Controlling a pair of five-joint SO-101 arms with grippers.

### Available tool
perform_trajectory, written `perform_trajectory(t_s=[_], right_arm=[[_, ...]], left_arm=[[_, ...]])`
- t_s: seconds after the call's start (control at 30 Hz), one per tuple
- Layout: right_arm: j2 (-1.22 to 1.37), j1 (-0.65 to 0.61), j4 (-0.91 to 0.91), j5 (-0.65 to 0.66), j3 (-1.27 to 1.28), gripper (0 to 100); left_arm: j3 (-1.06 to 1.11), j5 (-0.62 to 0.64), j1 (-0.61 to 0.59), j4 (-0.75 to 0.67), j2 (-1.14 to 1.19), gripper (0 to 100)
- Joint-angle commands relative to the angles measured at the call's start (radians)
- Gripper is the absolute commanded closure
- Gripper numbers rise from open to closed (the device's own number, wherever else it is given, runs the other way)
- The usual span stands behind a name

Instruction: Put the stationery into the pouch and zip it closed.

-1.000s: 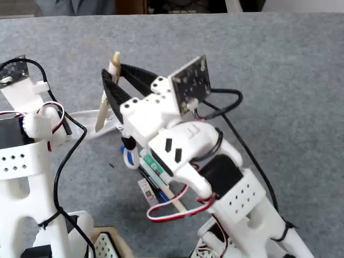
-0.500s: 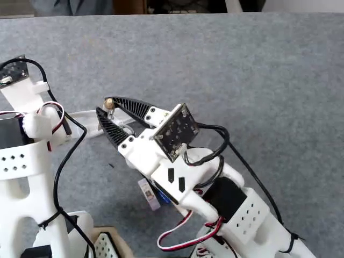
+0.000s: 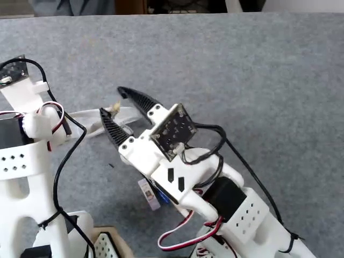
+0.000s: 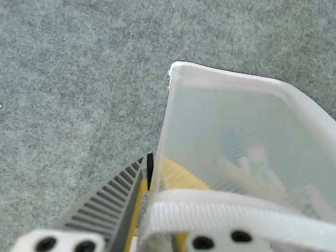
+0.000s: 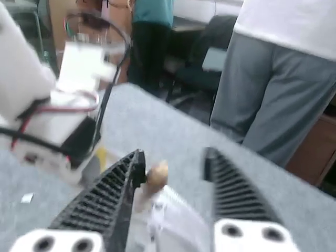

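One pouch (image 4: 226, 131) — perhaps one pencil (image 5: 157, 176).

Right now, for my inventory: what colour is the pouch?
The pouch is translucent white, faintly showing its contents; clearest in the left wrist view.

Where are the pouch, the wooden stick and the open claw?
pouch (image 4: 231, 131), left wrist view, on its see-through mesh side.
wooden stick (image 5: 157, 171), right wrist view, on its rounded top end.
right gripper (image 5: 174, 153), right wrist view, midway between its open black fingertips.
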Motion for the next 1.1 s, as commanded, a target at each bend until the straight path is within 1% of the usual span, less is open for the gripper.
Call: perform_trajectory(t_s=[0.0, 0.3, 0.37, 0.43, 0.63, 0.73, 0.83, 0.93, 1.07], right_arm=[[-0.015, -0.011, 0.069, 0.008, -0.071, 75.1], [-0.018, -0.003, 0.084, 0.008, -0.122, 75.1], [-0.019, 0.034, 0.095, 0.008, -0.124, 75.1], [-0.021, 0.094, 0.157, 0.002, -0.153, 75.1], [-0.016, 0.304, 0.454, 0.0, -0.213, 75.1], [-0.016, 0.377, 0.552, 0.0, -0.211, 75.1], [-0.015, 0.413, 0.626, 0.0, -0.202, 75.1], [-0.015, 0.416, 0.686, -0.003, -0.196, 75.1], [0.015, 0.416, 0.784, -0.104, -0.203, 75.1]], left_arm=[[0.021, -0.006, -0.019, 0.011, 0.015, 97], [0.021, -0.006, -0.019, 0.009, 0.015, 97], [0.021, -0.006, -0.019, 0.009, 0.015, 97], [0.021, -0.006, -0.019, 0.009, 0.015, 97], [0.021, -0.006, -0.021, 0.009, 0.015, 97], [0.021, -0.006, -0.021, 0.009, 0.015, 97], [0.021, -0.005, -0.021, 0.009, 0.015, 97], [0.021, -0.005, -0.021, 0.009, 0.015, 97], [0.021, -0.005, -0.021, 0.009, 0.015, 97]])
